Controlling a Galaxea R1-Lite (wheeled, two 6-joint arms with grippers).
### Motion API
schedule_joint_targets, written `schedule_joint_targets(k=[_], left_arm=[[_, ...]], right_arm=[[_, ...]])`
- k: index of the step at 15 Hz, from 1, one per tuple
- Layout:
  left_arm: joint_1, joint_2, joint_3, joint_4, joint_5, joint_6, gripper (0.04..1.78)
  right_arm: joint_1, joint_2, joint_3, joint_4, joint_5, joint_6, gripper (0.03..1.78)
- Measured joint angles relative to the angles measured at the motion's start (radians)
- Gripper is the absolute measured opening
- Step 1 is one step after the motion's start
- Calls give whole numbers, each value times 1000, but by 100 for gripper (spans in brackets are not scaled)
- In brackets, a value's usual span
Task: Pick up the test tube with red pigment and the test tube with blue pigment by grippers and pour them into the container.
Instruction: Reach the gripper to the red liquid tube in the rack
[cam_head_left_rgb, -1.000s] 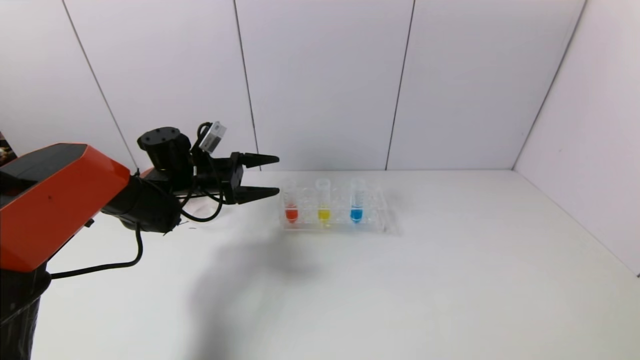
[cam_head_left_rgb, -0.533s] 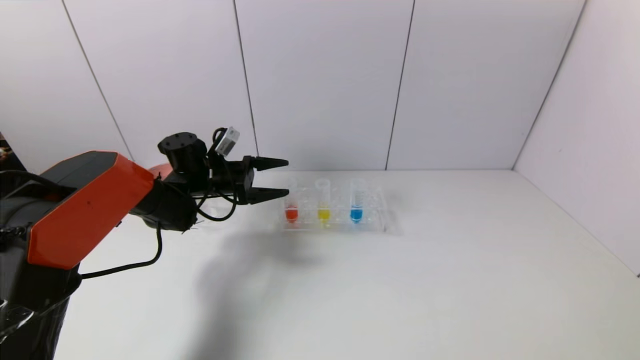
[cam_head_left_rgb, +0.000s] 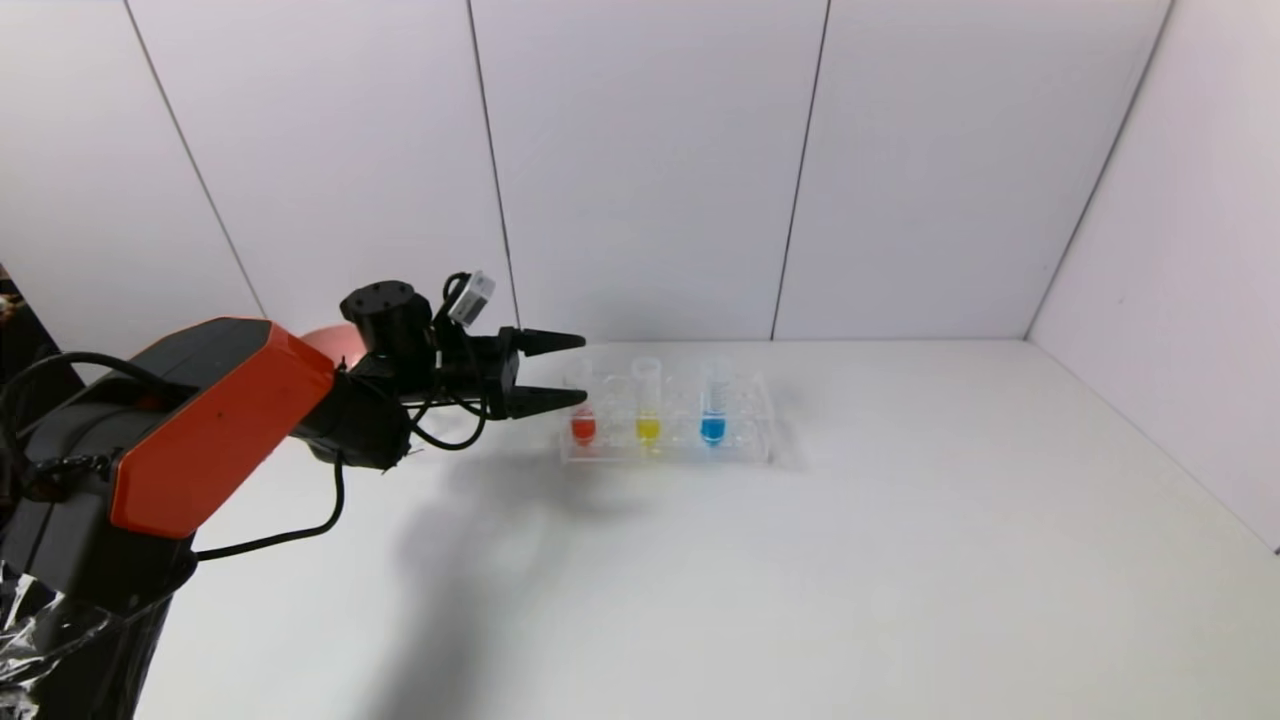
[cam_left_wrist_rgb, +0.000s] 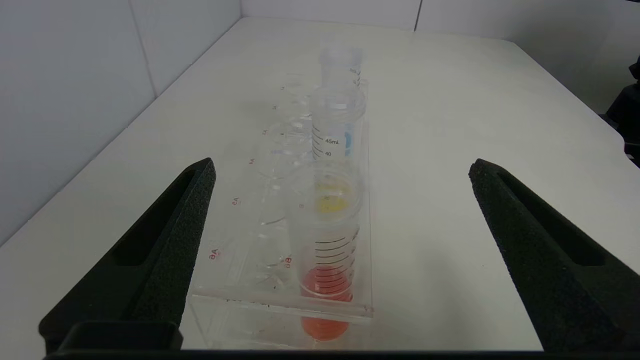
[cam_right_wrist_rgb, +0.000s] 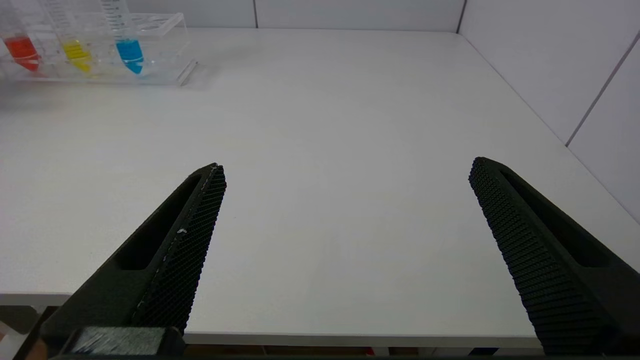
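Observation:
The test tube with red pigment (cam_head_left_rgb: 583, 415) stands at the left end of a clear rack (cam_head_left_rgb: 740, 448). The test tube with blue pigment (cam_head_left_rgb: 712, 410) stands further right in it. My left gripper (cam_head_left_rgb: 584, 370) is open, level with the red tube's upper part, its tips just reaching it. In the left wrist view the red tube (cam_left_wrist_rgb: 325, 250) stands between the wide-apart fingers of the left gripper (cam_left_wrist_rgb: 343, 165), untouched, with a bit of the blue tube (cam_left_wrist_rgb: 348, 142) behind. My right gripper (cam_right_wrist_rgb: 347, 167) is open and empty at the table's front edge. The container is hidden.
A tube with yellow liquid (cam_head_left_rgb: 648, 412) stands between the red and blue tubes. A pink bowl (cam_head_left_rgb: 328, 340) shows partly behind my left arm. The rack (cam_right_wrist_rgb: 170, 30) sits far from the right gripper, near the back wall.
My left gripper has moved right toward the rack, from short of the red tube to its tips beside it. It stays open. The tubes have not moved.

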Motion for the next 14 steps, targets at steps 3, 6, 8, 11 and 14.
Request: schedule_joint_targets(k=[3,6,8,11,14], left_arm=[[-5,16,-9,0,-1,1,178],[-10,34,-27,15,-2,1,178],[-11,44,-37,21,-3,1,178],[-20,55,-42,27,-3,1,178],[-21,60,-44,27,-3,0,178]], right_arm=[[0,0,0,0,0,0,177],[0,0,0,0,0,0,177],[0,0,0,0,0,0,177],[0,0,0,0,0,0,177],[0,0,0,0,0,0,177]])
